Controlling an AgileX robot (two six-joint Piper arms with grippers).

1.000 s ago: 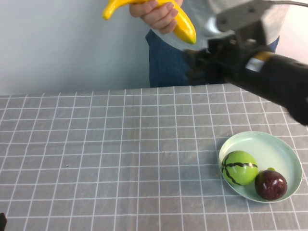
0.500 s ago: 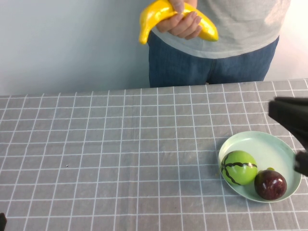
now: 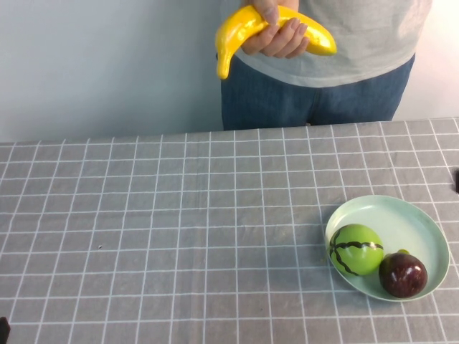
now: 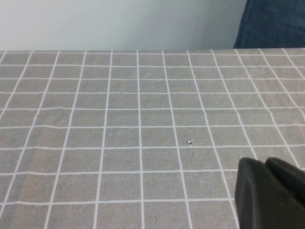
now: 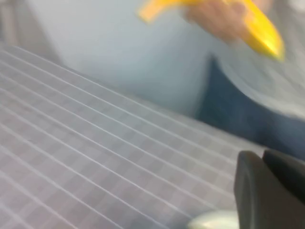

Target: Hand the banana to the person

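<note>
The person [image 3: 344, 50], in a grey T-shirt and blue jeans, stands behind the table's far edge. The person's hand [image 3: 278, 39] holds the yellow banana [image 3: 237, 29] in front of the waist. The banana also shows in the right wrist view [image 5: 261, 34]. My right gripper [image 5: 262, 156] is shut and empty, back on the right side of the table near the plate. Only a dark sliver of that arm [image 3: 456, 180] shows at the high view's right edge. My left gripper [image 4: 265, 164] is shut and empty, low over the cloth at the near left.
A pale green plate [image 3: 412, 215] lies at the near right and holds a green striped ball [image 3: 356, 249] and a dark red fruit [image 3: 403, 274]. A grey checked cloth [image 3: 179, 215] covers the table. A pale wall stands behind.
My right arm has pulled back from beside the person's hand to the right, almost out of the high view. The person's hand has moved the banana right and down a little.
</note>
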